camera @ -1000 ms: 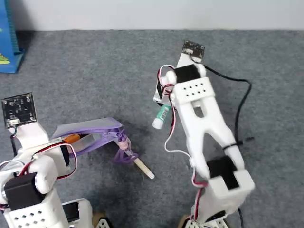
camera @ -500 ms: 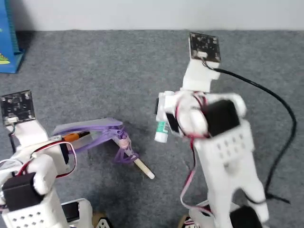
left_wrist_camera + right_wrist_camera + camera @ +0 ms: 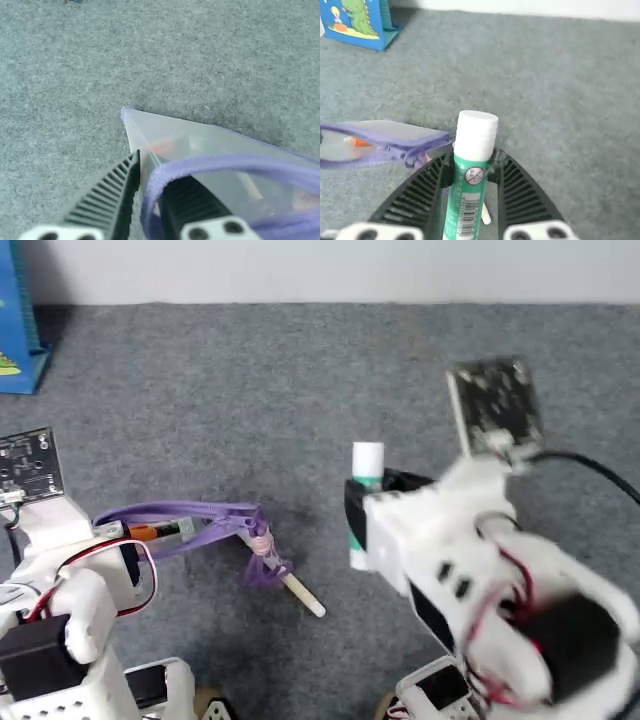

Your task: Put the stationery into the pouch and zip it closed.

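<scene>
The left claw [image 3: 147, 167] is pinched on the purple pouch's [image 3: 185, 513] rim. The right claw [image 3: 471, 162] grips a green glue stick [image 3: 477, 131] upright, well apart from the pouch's zip end

Overhead cam, close wrist cams, pouch [image 3: 385, 132] shared

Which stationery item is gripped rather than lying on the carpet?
The green glue stick, in the jaws of the right gripper; the cream stick lies loose.

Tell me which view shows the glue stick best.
The right wrist view: the glue stick stands close between the jaws, cap and label plain. The high view shows the stick smaller, partly hidden by the arm.
</scene>
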{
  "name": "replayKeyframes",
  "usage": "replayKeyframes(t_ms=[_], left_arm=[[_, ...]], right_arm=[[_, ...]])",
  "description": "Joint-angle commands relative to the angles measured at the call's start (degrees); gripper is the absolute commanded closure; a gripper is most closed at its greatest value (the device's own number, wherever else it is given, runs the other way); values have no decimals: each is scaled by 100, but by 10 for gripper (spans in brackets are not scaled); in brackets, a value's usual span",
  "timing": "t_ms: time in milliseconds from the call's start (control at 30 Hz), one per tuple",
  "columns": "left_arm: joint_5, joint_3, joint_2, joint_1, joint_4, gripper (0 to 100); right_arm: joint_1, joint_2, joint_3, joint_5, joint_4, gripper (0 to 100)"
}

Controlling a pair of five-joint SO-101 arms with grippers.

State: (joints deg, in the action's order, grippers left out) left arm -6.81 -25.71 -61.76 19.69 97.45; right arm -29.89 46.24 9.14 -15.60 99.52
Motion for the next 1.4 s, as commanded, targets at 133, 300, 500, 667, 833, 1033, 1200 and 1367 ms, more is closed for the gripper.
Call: replayKeyframes(t_ms=[133,300,500,667,833,1033,1200,1367], left_arm=[[-79,22,-18,0,-26,989],[-44,-127,-18,9,9,989],[-35,-470,-18,9,-9,989],[-35,-470,-18,9,0,989],[-35,-470,-18,26,0,989],[-35,-470,-18,26,0,989],[-35,-470,-18,26,0,989],[-35,-470,-18,26,0,989]], right_arm=[[-136,1701,-1609,343,-1235,991],[-664,2686,-2875,343,-2598,991],[-1341,3389,-4325,325,-4251,991],[-1974,3723,-5679,325,-6079,991],[-2185,3618,-6734,334,-8242,991],[-2185,2747,-7095,343,-9851,991],[-2193,1763,-7095,343,-10721,991],[-2299,1007,-7130,343,-11231,991]])
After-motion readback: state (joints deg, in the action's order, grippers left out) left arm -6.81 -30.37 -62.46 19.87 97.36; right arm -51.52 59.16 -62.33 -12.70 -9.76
